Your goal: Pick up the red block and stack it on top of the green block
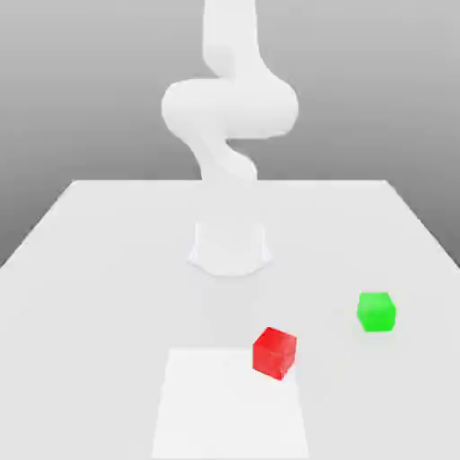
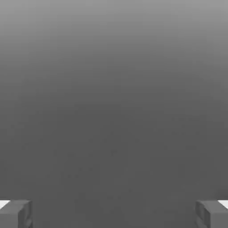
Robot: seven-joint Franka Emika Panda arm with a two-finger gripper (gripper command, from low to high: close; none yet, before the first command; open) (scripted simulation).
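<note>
Exterior view, red block: the red block [image 1: 274, 353] sits at the far right corner of the pale square [image 1: 231, 409], turned at an angle to its edges, in the near part of the scene.
Green block: the green block [image 1: 376, 312] stands on the tabletop [image 1: 99, 305] at the exterior view's right, farther back than the red block and apart from it.
Stacking: none; each block sits separately.
Arm: the white arm [image 1: 231, 108] rises from its base [image 1: 230, 250] at the far middle of the tabletop, beyond both blocks.
Pincer, hand view: the pincer [image 2: 114, 214] is wide open, its two fingers well apart, nothing held between them.
</note>
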